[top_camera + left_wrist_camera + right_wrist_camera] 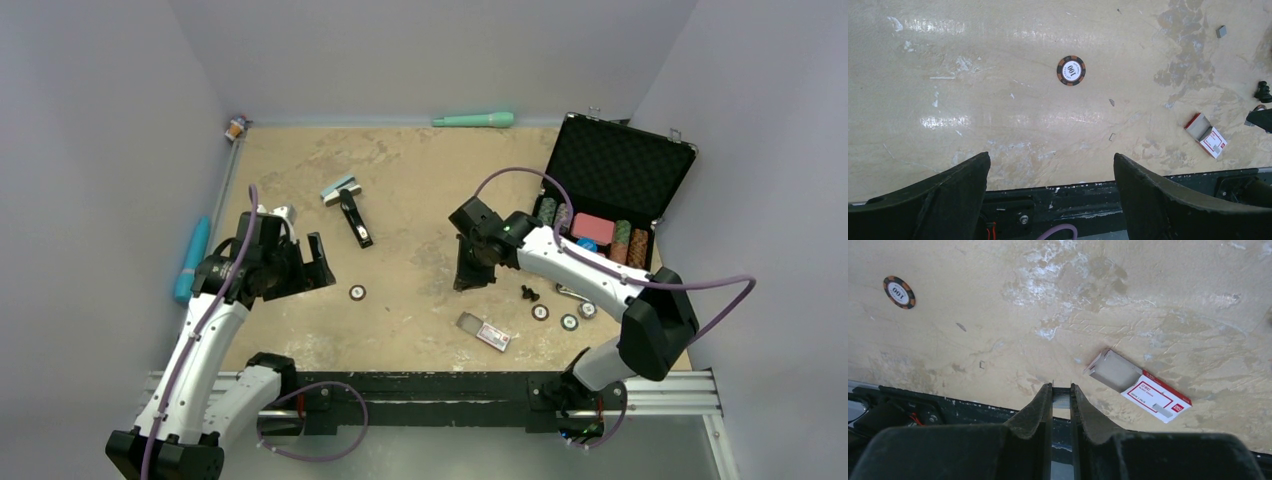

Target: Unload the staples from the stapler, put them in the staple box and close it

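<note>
Left end effector [318, 266] gapes, far from black stapler [356, 222].

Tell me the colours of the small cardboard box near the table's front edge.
The box is white with red trim; right wrist view shows it best.

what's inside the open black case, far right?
The case shows a foam-lined lid, stacks of poker chips, a pink block and something blue. The right arm crosses its near-left corner, so whatever lies there is hidden.
</note>
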Robot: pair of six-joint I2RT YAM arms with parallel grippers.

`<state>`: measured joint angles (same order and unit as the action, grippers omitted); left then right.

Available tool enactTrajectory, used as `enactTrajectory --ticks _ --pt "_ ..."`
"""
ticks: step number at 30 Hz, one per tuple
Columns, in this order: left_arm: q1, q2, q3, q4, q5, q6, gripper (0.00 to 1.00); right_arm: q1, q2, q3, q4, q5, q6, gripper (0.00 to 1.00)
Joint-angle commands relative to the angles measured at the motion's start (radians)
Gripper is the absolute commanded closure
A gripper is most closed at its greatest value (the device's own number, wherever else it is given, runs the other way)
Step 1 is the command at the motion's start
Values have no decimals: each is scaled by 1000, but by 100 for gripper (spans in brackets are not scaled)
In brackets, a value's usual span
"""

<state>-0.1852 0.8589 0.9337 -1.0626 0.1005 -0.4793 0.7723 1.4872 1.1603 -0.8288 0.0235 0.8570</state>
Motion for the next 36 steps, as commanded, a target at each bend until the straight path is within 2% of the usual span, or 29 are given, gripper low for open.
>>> enactTrajectory --ticks 1,15,23,36 --pt "7 7 -4 25 9 -1 4 2 -11 -40 -27 -12 74 100" --pt "7 6 -5 29 19 1 5 -1 -7 -211 45 -88 104 100" --pt "7 5 -6 29 21 2 6 -2 -6 -327 140 -105 105 100" --pt "6 2 -6 28 22 1 7 -2 -1 -343 163 -71 109 100"
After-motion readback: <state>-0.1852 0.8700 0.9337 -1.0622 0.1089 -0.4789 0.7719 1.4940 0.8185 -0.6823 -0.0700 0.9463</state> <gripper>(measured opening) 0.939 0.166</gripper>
